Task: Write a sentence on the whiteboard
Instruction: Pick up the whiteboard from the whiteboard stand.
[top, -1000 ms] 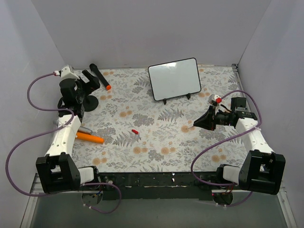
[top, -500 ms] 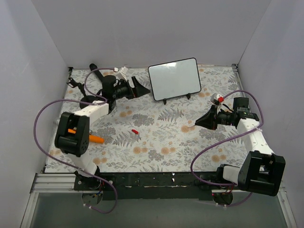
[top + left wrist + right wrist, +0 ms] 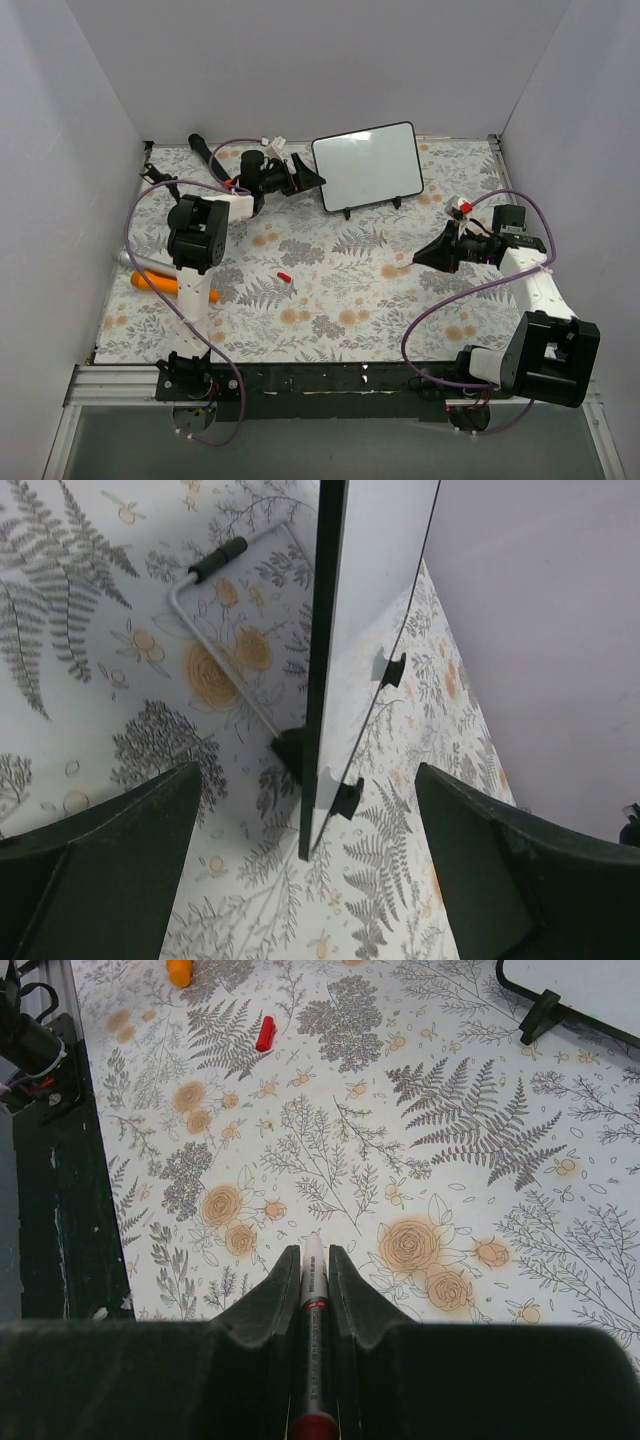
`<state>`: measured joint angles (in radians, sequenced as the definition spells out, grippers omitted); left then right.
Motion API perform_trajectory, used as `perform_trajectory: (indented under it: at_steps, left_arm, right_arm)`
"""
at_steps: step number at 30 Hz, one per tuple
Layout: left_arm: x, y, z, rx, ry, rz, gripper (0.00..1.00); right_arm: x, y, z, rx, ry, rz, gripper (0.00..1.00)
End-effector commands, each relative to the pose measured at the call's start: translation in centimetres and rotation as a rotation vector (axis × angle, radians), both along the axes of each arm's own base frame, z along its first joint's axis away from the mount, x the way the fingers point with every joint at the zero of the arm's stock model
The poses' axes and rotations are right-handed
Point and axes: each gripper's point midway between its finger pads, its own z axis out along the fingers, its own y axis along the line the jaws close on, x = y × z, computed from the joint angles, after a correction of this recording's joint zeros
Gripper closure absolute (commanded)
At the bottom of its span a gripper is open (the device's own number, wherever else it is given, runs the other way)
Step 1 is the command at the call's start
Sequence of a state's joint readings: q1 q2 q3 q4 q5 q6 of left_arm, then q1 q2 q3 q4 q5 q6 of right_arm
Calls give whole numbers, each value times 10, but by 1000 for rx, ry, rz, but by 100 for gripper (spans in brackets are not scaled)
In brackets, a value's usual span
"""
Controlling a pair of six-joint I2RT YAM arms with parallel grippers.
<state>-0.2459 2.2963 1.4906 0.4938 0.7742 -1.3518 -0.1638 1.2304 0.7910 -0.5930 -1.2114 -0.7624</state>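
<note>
Now | left hand [image 3: 308, 178] agape (whiteboard [image 3: 368, 165] edge) | right hand [image 3: 418, 259] pinching marker [image 3: 311, 1282]

whiteboard [image 3: 325, 630] edge just before left hand [image 3: 310, 820], open mat [image 3: 340, 300] around red cap [image 3: 284, 276]

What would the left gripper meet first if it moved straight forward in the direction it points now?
The left gripper would likely meet the whiteboard first: its side edge stands straight ahead, between the open jaws. The distance to it is unclear.
</note>
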Motion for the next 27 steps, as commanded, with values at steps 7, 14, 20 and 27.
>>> perform_trajectory:
  at_steps: [7,14,20,27]
  left_arm:
    - [41,-19,30,-124,-126,-44,25]
    - [54,-24,34,-168,-137,-57,43]
    - [54,-26,37,-199,-136,-63,50]
    - [48,-34,39,-222,-152,-105,51]
  right_arm:
    - [6,-2,1,0,-23,2,99]
    - [6,-2,0,0,-17,4,99]
    - [6,-2,-1,4,-13,7,99]
    - [6,-2,-2,0,-10,5,99]
